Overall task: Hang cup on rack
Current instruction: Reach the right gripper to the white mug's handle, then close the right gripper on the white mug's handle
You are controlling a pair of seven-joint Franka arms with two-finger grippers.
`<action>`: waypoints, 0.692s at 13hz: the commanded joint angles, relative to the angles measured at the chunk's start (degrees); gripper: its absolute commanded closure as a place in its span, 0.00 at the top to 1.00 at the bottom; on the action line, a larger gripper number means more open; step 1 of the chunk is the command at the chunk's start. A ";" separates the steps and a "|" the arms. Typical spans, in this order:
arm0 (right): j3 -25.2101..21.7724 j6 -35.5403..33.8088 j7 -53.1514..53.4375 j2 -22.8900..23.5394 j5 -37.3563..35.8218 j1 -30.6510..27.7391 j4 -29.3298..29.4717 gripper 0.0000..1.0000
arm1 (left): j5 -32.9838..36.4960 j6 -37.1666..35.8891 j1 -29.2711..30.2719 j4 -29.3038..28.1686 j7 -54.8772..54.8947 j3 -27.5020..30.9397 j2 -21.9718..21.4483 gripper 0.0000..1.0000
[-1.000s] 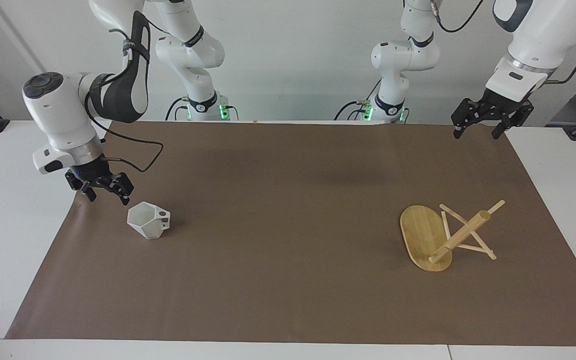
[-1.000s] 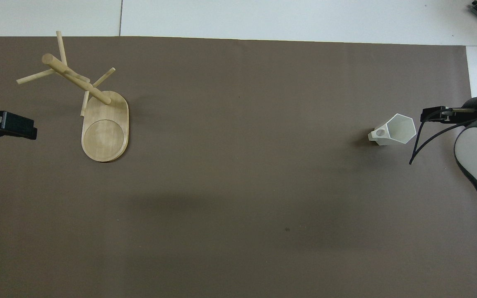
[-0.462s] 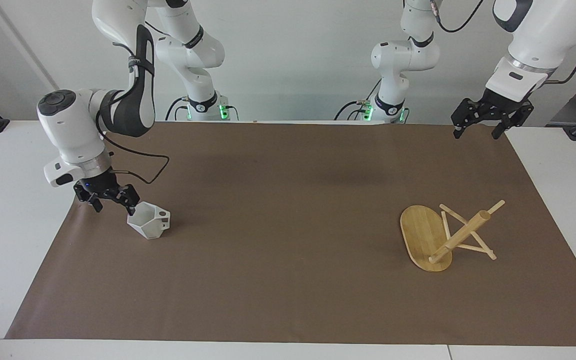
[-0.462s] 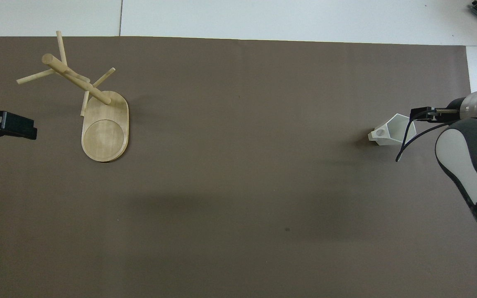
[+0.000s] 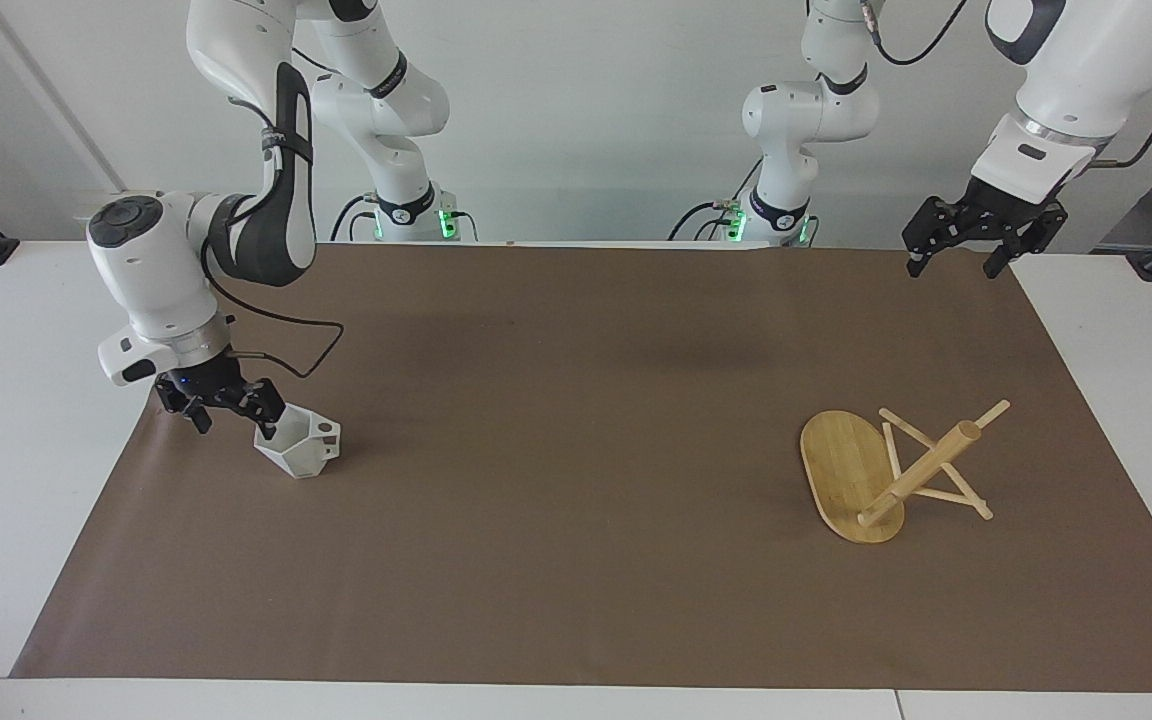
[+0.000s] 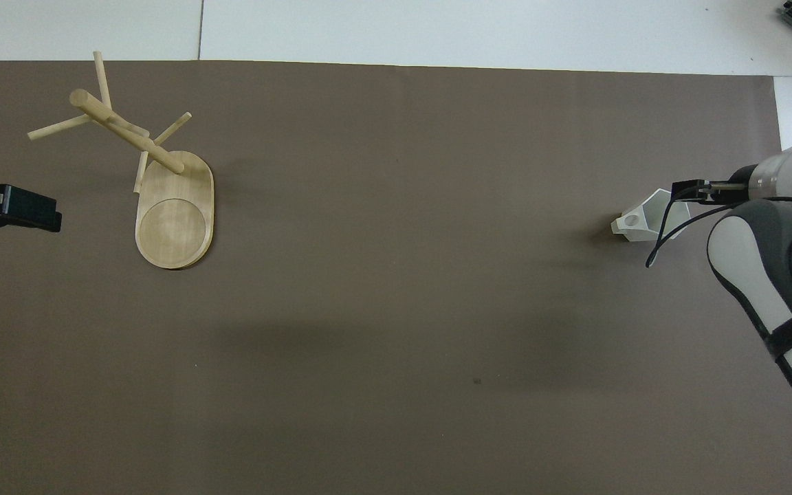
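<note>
- The cup (image 5: 298, 445) sits on the brown mat (image 5: 576, 560) at the right arm's end of the table, well apart from the rack (image 5: 896, 470). It stands upright on its base, and its pierced handle points toward the rack.
- The right gripper (image 5: 226, 405) is coming down above the cup's rim, on the side away from the rack. Its jaws are spread and grasp nothing. Whether a fingertip has reached the rim or made contact cannot be told.
- Risk: closing on the thin slanted wall could pinch it off-centre. The facets offer sloped faces, so the cup may squirt out or tip toward the rack.
- Risk: the cup rests on its base, and a nudge from the descending finger before the jaws close could tip it and turn the handle away.
- Risk: a grip taken on the rim opposite the handle leaves the handle hole hard to aim, and the cup may swing in the jaws during the carry.
- The rack stands upright, its oval base flat on the mat and its post and pegs rising above it. The pegs stand ready, so a cup could be hung on one now.
- The left gripper (image 5: 971, 240) waits, jaws released and empty, above the mat's edge on the robots' side of the rack.
</note>
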 commanded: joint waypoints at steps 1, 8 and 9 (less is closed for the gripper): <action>0.29 2.65 -0.61 -0.17 -0.75 -0.08 -2.18 1.00 | -0.13 -0.11 -0.36 -1.48 -0.03 0.48 -1.40 1.00; 0.38 5.73 -1.22 1.06 -0.93 -0.08 -3.94 1.00 | -0.13 -0.11 -0.28 -1.48 -0.03 0.48 -1.40 1.00; 0.38 5.64 -1.92 1.06 -0.84 0.01 -4.03 1.00 | -0.13 -0.11 -0.36 -1.48 -0.03 0.48 -1.40 1.00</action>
